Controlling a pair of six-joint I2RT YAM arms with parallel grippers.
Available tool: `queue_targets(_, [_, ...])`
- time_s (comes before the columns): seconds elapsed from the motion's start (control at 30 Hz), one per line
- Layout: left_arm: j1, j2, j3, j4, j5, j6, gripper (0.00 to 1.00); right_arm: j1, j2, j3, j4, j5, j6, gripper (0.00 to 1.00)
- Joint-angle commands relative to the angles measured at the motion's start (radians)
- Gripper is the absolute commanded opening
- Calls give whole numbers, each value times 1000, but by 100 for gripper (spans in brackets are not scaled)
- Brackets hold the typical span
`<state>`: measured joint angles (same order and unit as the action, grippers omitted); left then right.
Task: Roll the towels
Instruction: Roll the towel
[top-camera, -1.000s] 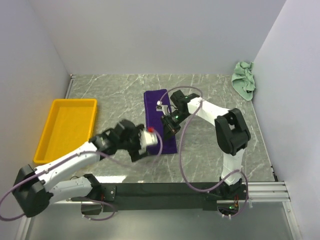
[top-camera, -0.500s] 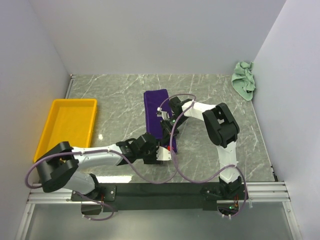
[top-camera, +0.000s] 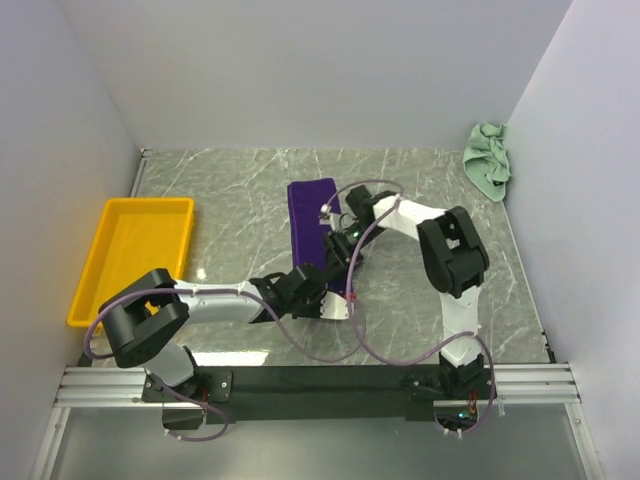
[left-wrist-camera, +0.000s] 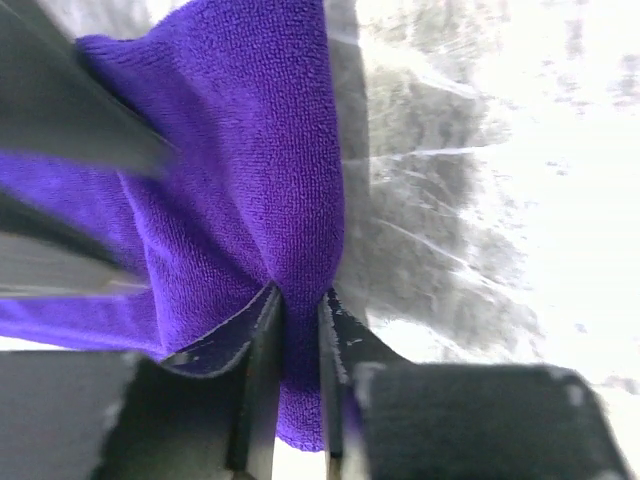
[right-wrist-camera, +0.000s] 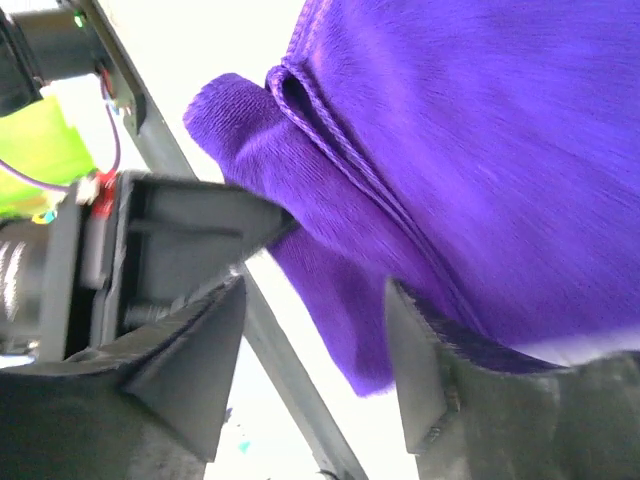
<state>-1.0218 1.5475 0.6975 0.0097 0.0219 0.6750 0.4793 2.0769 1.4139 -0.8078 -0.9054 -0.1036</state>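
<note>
Pinching the 6 o'clock end of the purple towel (top-camera: 311, 210): left gripper (left-wrist-camera: 300, 310) has its jaws closed on a raised fold of the cloth, per its wrist view. Arm lies low across the near tabletop (top-camera: 240, 190), probably so it gets under the hem and can turn it over toward 12 to start the roll

Right gripper (right-wrist-camera: 315, 290) sits just past it at the towel's 3 o'clock edge. Jaws apart, straddling the doubled-over hem and not clamped on it as far as I can tell. My read: it's there to take the other corner so the first turn comes up square

Rest of the purple towel runs flat toward 12, centre of the tabletop, unrolled. Task is barely begun

Yellow tray (top-camera: 150, 202) at 9 o'clock, well apart from the work. Mint towel (top-camera: 488, 163) crumpled in the 1 o'clock corner against the wall, untouched; it will need spreading out before it can be rolled

Versus a second ago: left arm was raised with its gripper hovering beside the near end at its 9 o'clock side; it has since dropped, its elbow has moved in toward 2, and it has closed in on the hem. Right gripper has barely shifted along that edge. Tray and mint towel unchanged
</note>
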Motion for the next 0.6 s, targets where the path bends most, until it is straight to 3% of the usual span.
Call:
queue_targets(0.0, [31, 16, 66, -210, 177, -37, 20, -105, -133, 60, -56, 29, -74, 66])
queue_targets(0.1, [132, 34, 172, -365, 321, -78, 13, -211, -244, 53, -54, 83, -102, 71])
queue_targets(0.27, [247, 181, 356, -645, 524, -78, 14, -314, -490, -21, 7, 169, -174, 73])
queue_targets(0.47, [374, 460, 620, -887, 737, -63, 10, -309, -831, -222, 99, 221, -326, 70])
queue_targets(0.57, [426, 603, 732, -1003, 782, -32, 9, -207, -955, -340, 97, 302, -426, 67])
